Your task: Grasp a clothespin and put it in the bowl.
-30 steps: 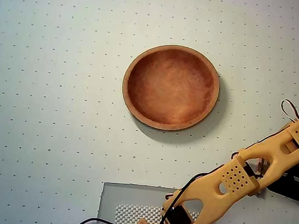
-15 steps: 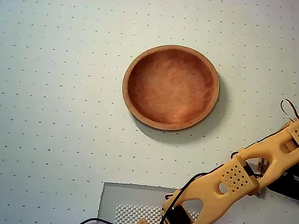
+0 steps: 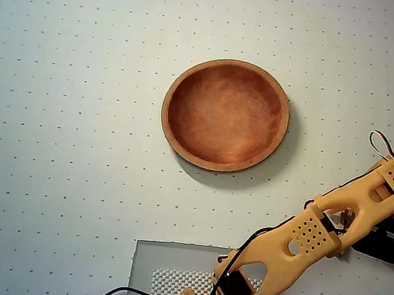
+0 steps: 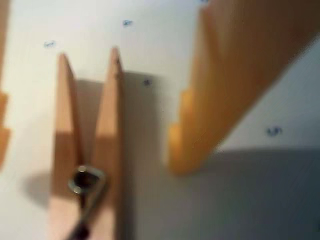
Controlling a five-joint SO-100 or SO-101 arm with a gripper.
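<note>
Wrist view shows the pale wooden spring clothespin [image 4: 87,165] lying on the white dotted table [image 4: 150,30], its two prongs apart at the top (metal spring coil visible); it sits between the orange gripper [image 4: 85,130] fingers [image 4: 220,85], which are spread and not touching it; overhead, the round reddish-brown wooden bowl [image 3: 225,115] lies well apart and holds nothing.

Bowl [image 3: 225,115]: reddish wood, smooth satin sheen. Clothespin [image 4: 87,165]: pale matt wood, shiny metal spring. Worktop [image 3: 72,142]: matt, dotted.
</note>
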